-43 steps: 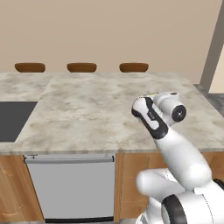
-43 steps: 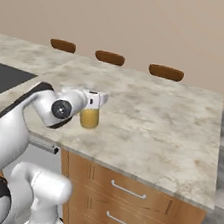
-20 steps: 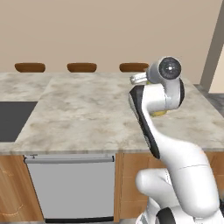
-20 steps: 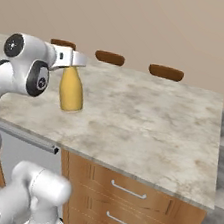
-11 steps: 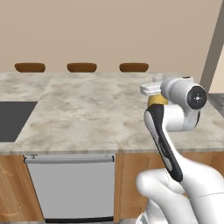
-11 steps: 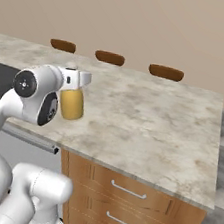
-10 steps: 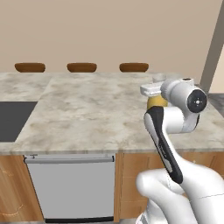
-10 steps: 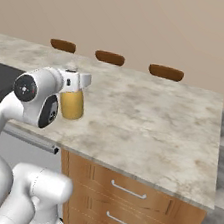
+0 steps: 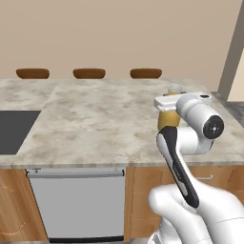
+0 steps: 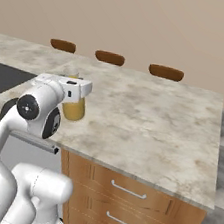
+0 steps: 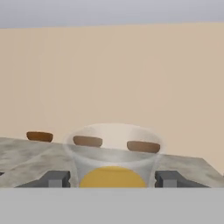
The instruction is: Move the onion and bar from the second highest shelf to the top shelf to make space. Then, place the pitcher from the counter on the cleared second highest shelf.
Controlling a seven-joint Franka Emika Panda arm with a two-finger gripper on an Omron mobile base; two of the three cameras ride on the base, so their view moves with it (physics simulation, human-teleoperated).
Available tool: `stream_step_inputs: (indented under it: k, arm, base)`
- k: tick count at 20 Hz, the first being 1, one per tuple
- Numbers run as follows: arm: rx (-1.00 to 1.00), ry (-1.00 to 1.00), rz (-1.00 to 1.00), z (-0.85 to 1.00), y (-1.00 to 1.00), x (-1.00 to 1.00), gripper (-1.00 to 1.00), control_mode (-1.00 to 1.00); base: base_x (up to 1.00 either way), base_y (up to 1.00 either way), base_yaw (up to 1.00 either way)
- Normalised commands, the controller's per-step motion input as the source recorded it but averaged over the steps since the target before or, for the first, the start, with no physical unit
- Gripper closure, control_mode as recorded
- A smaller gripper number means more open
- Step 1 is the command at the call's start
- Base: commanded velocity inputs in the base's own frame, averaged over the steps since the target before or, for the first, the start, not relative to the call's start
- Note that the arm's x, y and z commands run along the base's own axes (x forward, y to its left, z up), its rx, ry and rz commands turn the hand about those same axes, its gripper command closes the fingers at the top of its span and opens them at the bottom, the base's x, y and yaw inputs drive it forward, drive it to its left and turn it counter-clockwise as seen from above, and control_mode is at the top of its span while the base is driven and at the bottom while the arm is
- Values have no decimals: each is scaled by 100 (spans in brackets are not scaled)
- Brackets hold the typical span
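The mustard-yellow pitcher (image 9: 168, 122) hangs upright over the near right part of the marbled counter (image 9: 95, 119), its pale neck poking above the hand. My gripper (image 9: 172, 102) is shut on the pitcher's upper body. From the other side, the gripper (image 10: 74, 90) holds the pitcher (image 10: 74, 111) close to the counter (image 10: 147, 124) front edge. In the hand view, the clear neck and yellow body of the pitcher (image 11: 112, 176) sit between my fingertips (image 11: 55, 178). The onion, the bar and both shelves are out of view.
Three brown stool tops (image 9: 88, 73) line the counter's far side against a beige wall. A dark cooktop (image 9: 13, 131) is set into the counter at left. Below the front edge are a steel appliance door (image 9: 76, 200) and wooden drawers (image 10: 128, 192).
The gripper lifted the pitcher off the counter, raised it high, then swung it down and toward the front edge. Over the last half second it has moved down and toward the front edge.
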Motion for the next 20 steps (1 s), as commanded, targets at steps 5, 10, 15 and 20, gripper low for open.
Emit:
stream_step_inputs:
  k: [5,10,15,20]
  arm:
    - [0,1,0,0,0,-8,100,-100]
    - [0,6,0,30,0,-53,100,-100]
    - [-2,18,0,46,0,-54,100,-100]
    - [-4,29,0,38,0,-7,100,-100]
  base:
    - [0,0,0]
    - [0,0,0]
    - [0,0,0]
    - [0,0,0]
